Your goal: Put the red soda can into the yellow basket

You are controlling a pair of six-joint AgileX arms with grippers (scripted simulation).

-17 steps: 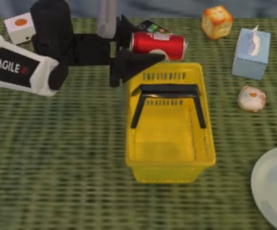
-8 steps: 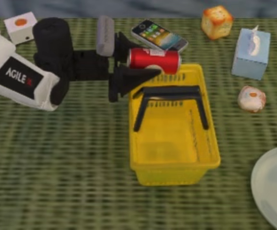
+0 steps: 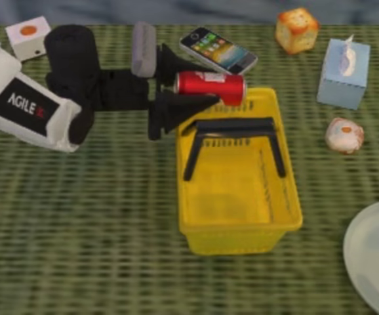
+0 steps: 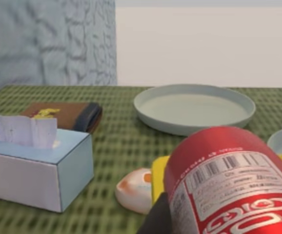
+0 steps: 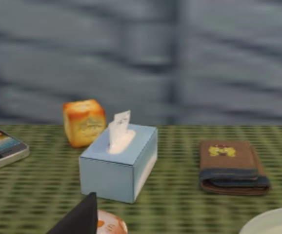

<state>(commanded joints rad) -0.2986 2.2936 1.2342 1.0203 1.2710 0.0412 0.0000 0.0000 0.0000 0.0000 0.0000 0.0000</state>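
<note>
Left gripper point(image 3: 199, 82): clamped on the red soda can, one black finger on each side of it, reaching in from the tabletop's left toward the basket's far rim.
Red soda can point(image 3: 210, 86): lying on its side between the fingers, held over the far edge of the yellow basket, silver end pointing right; barcode and white lettering close up in the left wrist view point(image 4: 231, 187).
Yellow basket point(image 3: 281, 223): near the middle of the tabletop, open top up, black handles point(image 3: 235, 131) folded across its far half; nothing seen on its floor.
Right gripper: only a dark finger tip point(image 5: 80, 219) at the edge of the right wrist view; cannot tell whether open or closed; not seen in the top view.
Smartphone point(image 3: 218, 50): flat on the tabletop just beyond the can, screen up.
Tissue box point(image 3: 343, 72): pale blue, right of the basket's far end, a tissue sticking up.
Orange cube point(image 3: 296, 29): at the far edge, between smartphone and tissue box.
White-and-orange round object point(image 3: 343, 134): near the tissue box, on its nearer side.
Pale plate point(image 3: 376, 259): at the right near corner, cut by the edge.
Small white box point(image 3: 27, 34): far left corner, orange dot on top.
Brown wallet point(image 5: 232, 165): flat on the tabletop, beside the tissue box in the right wrist view.
Tabletop point(image 3: 78, 230): green woven cover.
</note>
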